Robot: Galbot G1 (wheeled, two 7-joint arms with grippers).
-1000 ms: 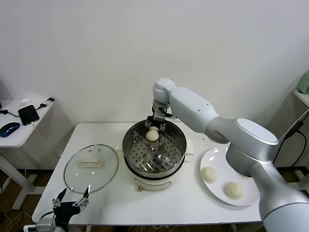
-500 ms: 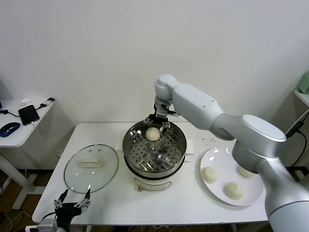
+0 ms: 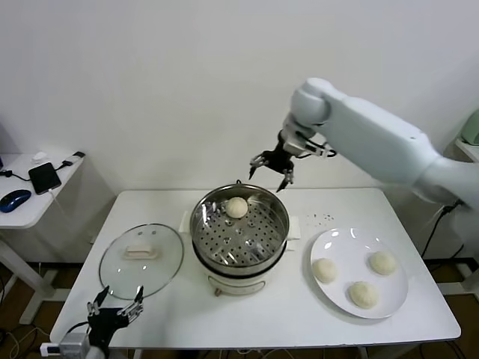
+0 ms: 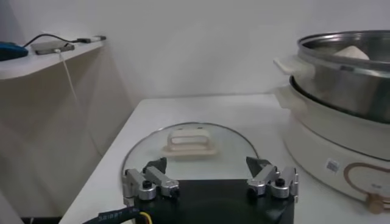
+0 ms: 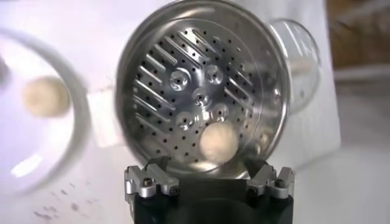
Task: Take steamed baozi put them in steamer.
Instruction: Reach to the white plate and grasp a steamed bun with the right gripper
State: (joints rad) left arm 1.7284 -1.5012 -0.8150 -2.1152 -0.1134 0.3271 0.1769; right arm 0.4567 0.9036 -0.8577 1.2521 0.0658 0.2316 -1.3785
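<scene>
I'm holding the right gripper (image 3: 271, 170), fingers apart and empty, at frame centre above the steamer (image 3: 239, 232); one baozi (image 3: 236, 207) is sitting inside. The left gripper (image 3: 114, 310), fingers apart, is idling at lower left.

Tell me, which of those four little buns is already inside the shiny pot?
Only one baozi lies in the steamer, on the perforated floor at the far side. The other three buns sit together on the white plate, right of the steamer.

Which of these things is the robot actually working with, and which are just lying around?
Part of the job:
- baozi in the steamer
- three baozi on the plate
- steamer
- right tool, open above the steamer

Just lying about:
- glass lid
- phone
- mouse
</scene>
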